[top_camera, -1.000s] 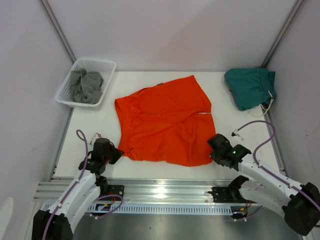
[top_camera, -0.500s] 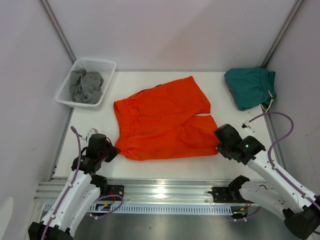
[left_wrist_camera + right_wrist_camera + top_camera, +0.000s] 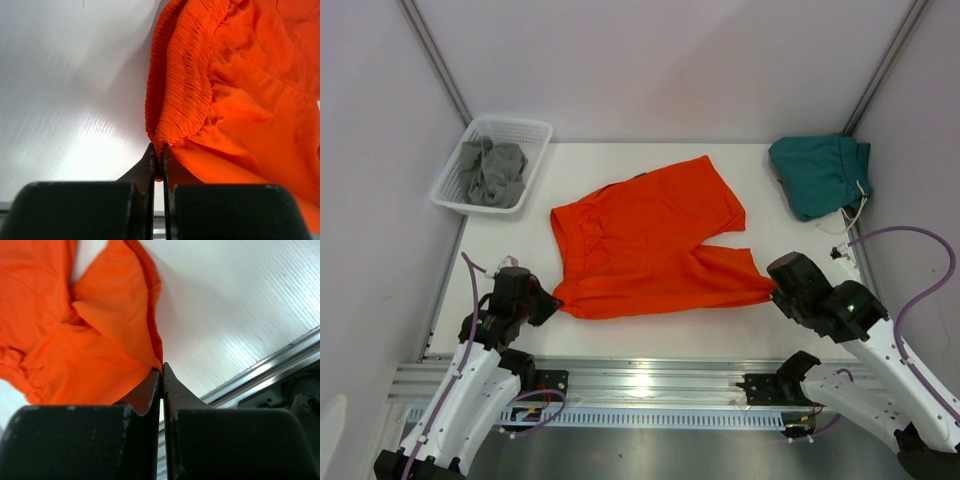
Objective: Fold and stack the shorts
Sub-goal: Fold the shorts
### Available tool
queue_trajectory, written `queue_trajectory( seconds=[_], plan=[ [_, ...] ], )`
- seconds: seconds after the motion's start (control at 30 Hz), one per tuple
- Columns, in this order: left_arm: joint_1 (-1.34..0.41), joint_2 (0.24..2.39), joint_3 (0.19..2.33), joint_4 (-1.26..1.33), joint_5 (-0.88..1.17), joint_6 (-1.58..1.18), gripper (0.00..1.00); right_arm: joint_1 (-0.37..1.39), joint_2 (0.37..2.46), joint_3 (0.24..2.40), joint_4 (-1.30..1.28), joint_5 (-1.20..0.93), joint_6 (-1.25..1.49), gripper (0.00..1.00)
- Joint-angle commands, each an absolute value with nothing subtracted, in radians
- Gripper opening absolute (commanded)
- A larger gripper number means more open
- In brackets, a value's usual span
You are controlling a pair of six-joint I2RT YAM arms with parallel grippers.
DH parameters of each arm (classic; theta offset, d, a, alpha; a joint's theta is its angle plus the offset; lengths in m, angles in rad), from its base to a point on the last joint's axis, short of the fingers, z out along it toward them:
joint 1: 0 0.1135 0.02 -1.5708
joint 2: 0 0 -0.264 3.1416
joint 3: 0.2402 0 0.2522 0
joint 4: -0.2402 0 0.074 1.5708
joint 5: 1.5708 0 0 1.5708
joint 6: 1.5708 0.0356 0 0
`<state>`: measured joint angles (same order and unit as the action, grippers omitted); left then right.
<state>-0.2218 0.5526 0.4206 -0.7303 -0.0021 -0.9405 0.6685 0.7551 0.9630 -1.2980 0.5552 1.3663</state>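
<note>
At the far-left corner of the table [image 3: 620, 328] I see the white basket [image 3: 510, 121] holding grey cloth [image 3: 492, 170]. My left gripper [image 3: 159, 160] is clamped on the gathered waistband corner of the orange shorts [image 3: 640, 240], near the near-left corner, barely shifted from a second ago. The shorts lie mid-table, their near edge now drawn straighter and pulled back from the near edge. My right gripper [image 3: 161, 372] is pinched shut on a leg hem and has carried it toward the right edge. The teal shorts [image 3: 817, 175] sit unmoved in the far-right corner.
</note>
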Motion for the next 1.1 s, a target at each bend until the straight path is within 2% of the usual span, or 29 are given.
queue_trajectory(
  seconds=[0.0, 0.27, 0.47, 0.6, 0.83, 1.07],
  plan=[
    [-0.229, 0.523, 0.483, -0.765, 0.021, -0.920, 0.00, 0.680, 0.724, 1.041, -1.437, 0.663, 1.413, 0.00],
    [-0.229, 0.523, 0.523, -0.773, 0.020, -0.914, 0.00, 0.683, 0.707, 1.150, -1.437, 0.657, 1.342, 0.00],
    [-0.229, 0.616, 0.702, -0.824, -0.032, -0.908, 0.00, 0.678, 0.863, 1.314, -1.422, 0.707, 1.254, 0.00],
    [-0.227, 0.753, 0.865, -0.877, -0.055, -0.908, 0.01, 0.661, 0.931, 1.402, -1.359, 0.750, 1.171, 0.00],
    [-0.204, 0.870, 0.934, -0.835, -0.040, -0.917, 0.00, 0.424, 1.069, 1.474, -1.154, 0.554, 0.933, 0.00],
    [-0.127, 0.948, 0.917, -0.790, 0.050, -0.930, 0.00, 0.292, 1.199, 1.514, -1.028, 0.466, 0.816, 0.00]
  ],
)
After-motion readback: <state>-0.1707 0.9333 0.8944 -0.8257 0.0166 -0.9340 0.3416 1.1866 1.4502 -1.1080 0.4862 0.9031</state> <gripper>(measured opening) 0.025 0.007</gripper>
